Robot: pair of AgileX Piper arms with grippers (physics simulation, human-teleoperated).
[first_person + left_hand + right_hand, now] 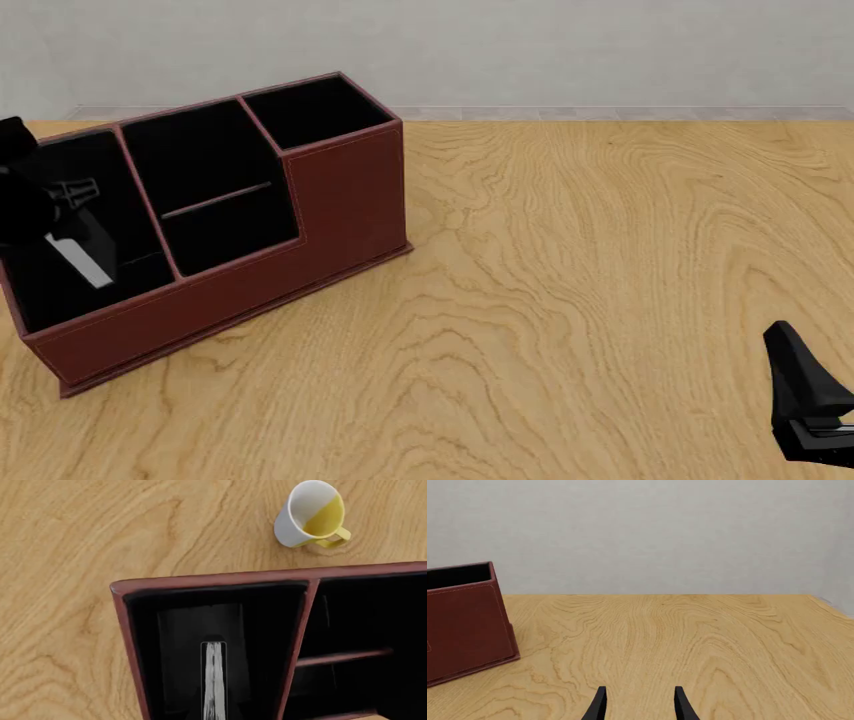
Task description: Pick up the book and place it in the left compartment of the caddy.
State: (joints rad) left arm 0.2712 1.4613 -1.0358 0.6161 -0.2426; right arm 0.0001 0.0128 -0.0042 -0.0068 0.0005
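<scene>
1. The step in hand is the placing: the book (80, 256) hangs inside the left compartment (54, 285) of the caddy (340, 200), tilted in the front view, its white page edges facing up toward the left wrist camera.
2. The left end effector (67, 215) sits over that compartment. From the front view it appears to be clamped on the book's upper part, but its fingers are dark against the black lining, so I cannot tell how wide they stand.
3. Whether the book's lower edge already touches the compartment floor cannot be made out.
4. The right end effector (639, 705) hovers low over the bare counter (601, 250), well apart from the caddy, its fingers parted with nothing between them.
5. A white mug with a yellow inside (312, 514) lies on the counter behind the caddy, clear of the work.
6. Next, I judge, the left arm should lower the book until it rests, release it, then lift straight up clear of the divider (299, 640).
</scene>
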